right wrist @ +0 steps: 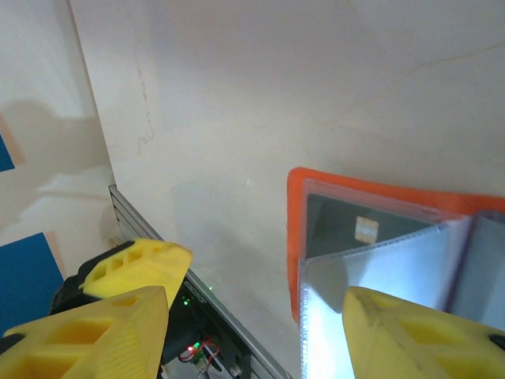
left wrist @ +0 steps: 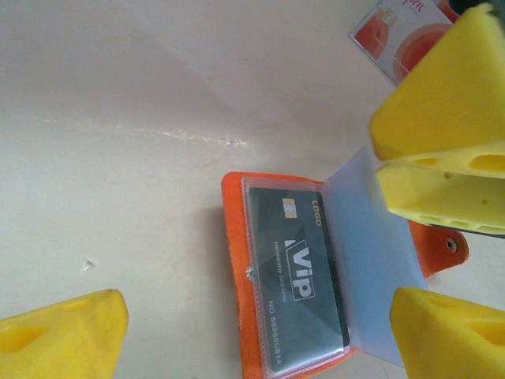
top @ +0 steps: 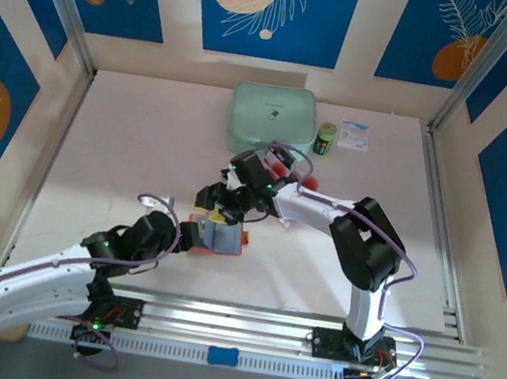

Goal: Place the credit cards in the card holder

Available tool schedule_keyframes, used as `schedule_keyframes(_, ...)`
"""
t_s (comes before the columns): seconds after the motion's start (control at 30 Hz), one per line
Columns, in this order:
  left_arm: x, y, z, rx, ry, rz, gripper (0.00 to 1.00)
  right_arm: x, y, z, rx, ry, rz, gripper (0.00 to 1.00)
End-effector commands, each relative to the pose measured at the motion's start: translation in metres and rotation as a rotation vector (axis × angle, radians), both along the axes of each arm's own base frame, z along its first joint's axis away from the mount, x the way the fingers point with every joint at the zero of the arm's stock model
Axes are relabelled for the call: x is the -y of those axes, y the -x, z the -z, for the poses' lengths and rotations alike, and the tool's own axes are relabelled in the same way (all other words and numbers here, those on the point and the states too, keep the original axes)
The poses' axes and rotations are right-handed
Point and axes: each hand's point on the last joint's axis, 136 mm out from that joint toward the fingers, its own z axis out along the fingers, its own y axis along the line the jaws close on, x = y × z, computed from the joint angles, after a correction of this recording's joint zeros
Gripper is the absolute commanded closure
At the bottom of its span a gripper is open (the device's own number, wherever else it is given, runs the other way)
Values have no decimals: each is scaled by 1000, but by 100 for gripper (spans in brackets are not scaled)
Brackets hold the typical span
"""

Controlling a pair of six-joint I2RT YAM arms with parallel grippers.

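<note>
Orange-red and folded open, the card holder (top: 223,241) lies flat at mid-table where your two arms meet. Your left gripper (left wrist: 256,316) reaches in from the holder's left, its yellow fingers (left wrist: 67,335) spread wide: one over the bare table (top: 127,128) left of the holder, the other over the clear sleeves (left wrist: 371,260) at the holder's right side, with nothing clamped between them. Inside the holder, a dark grey card (left wrist: 296,276) marked VIP sits in the top pocket, and the snap tab (left wrist: 450,246) sticks out past the holder's right edge. Your right gripper (right wrist: 254,296) hangs just above the far edge of the holder's left half, jaws apart, a lifted clear sleeve standing between its fingers; whether either pad touches that sleeve you cannot tell. One of the credit cards (left wrist: 394,39), pale with a red circle, lies on the table beyond the holder's far right corner, apart from it. Farther behind the holder sit a mint-green case (top: 268,118) and a small green container (top: 324,139).
</note>
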Motion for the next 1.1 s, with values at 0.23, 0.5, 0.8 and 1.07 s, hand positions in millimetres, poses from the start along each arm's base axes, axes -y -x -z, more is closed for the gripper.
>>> schedule_keyframes(0.23, -17, 7, 19, -34, -34, -40, 13, -9, 4, 30, -74, 38, 17, 40)
schedule_keyframes(0.5, -9, 3, 30, -51, -56, -15, 13, -7, 5, 32, -80, 37, 21, 40)
schedule_keyframes(0.8, 6, -7, 46, -98, -127, 28, 12, -7, 4, 29, -87, 23, 25, 41)
schedule_keyframes(1.07, 3, -5, 65, -159, -186, 23, 10, 16, 0, 1, -2, 15, 32, 41)
